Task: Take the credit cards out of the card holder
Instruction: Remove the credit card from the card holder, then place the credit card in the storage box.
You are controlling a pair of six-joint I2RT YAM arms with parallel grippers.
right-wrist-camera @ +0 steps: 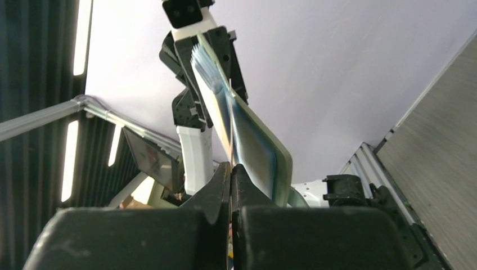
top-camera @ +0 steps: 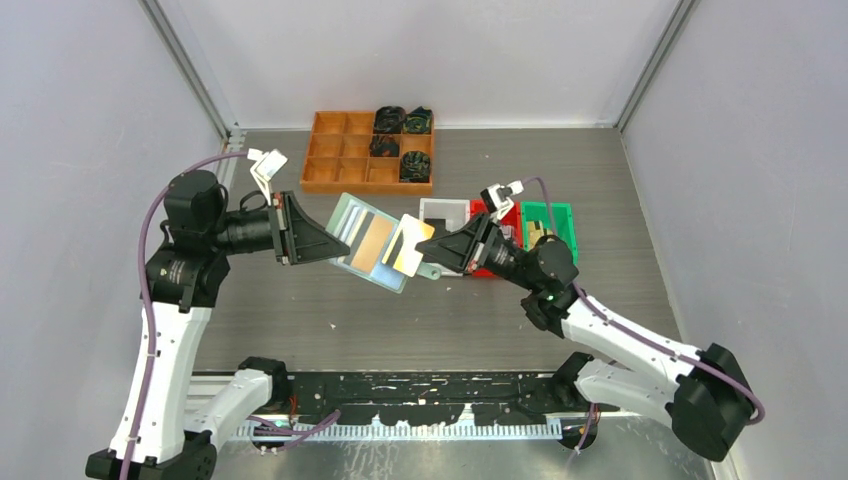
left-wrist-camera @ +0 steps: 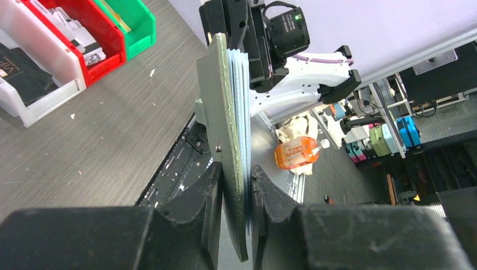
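Two robot arms meet above a grey tabletop [top-camera: 300,310] and hold an open wallet in the air between them. Beyond the left tool, at the far edge, sits an orange tray [top-camera: 350,188] with black coiled items [top-camera: 414,166] in some of its compartments. Just behind the right tool is a row of three small bins: a white bin [top-camera: 445,207], a red bin [top-camera: 507,214] and a green bin [top-camera: 562,212].

The card holder [top-camera: 350,215], a pale sage-green bifold, hangs spread open between the tools, apparently clear of the tabletop. The left tool [top-camera: 318,240] is clamped narrowly on the holder's outer edge, and its wrist view shows both fingers pressing the flap. On the opposite side, the right tool [top-camera: 437,247] is pinched fully together on the end of a pale card [top-camera: 405,245], which juts from the pockets toward it. An orange-tan card [top-camera: 372,240] lies in the pockets nearer the left tool, with more card edges beside it.

The cards look thin, stiff, light and slick. The exposed short end is probably the best place to grip, pulling straight along the pocket. The holder looks soft and would likely flex and drag along with the card, so the left tool's hold has to brace it. A glossy card could slip from so small a pinch.

A dark packet [left-wrist-camera: 25,70] in the white bin carries pale lettering, too blurred to read. No brand can be read on the cards.
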